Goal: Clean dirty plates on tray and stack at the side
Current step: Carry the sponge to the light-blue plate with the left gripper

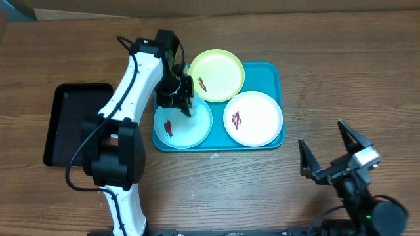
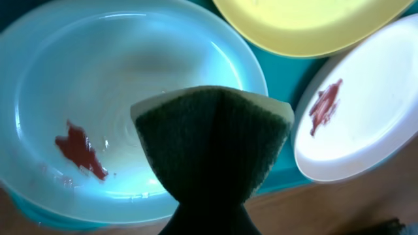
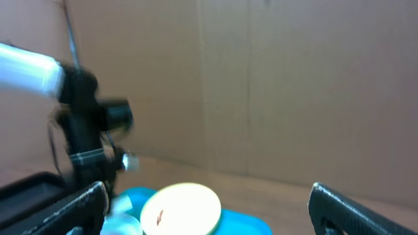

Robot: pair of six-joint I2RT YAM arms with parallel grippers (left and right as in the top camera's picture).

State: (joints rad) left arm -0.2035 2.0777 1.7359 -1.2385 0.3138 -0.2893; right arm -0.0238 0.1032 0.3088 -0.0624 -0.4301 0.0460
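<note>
Cleaning begins at the centre of the overhead frame. The left tool (image 1: 182, 99) is clamped together on a dark green scouring sponge with a pale edge (image 2: 215, 150) and hangs over the round, shallow pale blue plastic plate (image 1: 197, 128). That plate sits in the lower left of the large turquoise-blue rectangular plastic tray (image 1: 278, 73).

In the left wrist view the sponge points down over the plate's right half. The dark-red smear (image 2: 80, 149) lies toward the lower left, apart from the pad. We cannot tell whether the sponge touches the plate. We judge it is gripped by its upper end so that the flat face can be dragged across the stain.

The round yellow-green plastic plate (image 1: 220, 69) fills the tray's upper middle and the round white plastic plate (image 1: 259, 121) its right side. Each carries its own red mark, and the three crowd close together. All three are on the tray and none is stacked, so we judge the job to be at its first plate.

The right tool (image 1: 321, 133) moves at the lower right of the frame with its fingers spread wide and holding nothing. It is well apart from the tray, and we judge it is on the move, not parked.

A smaller black rectangular tray (image 1: 65, 124) lies at the left on the brown wooden table (image 1: 328, 59).
</note>
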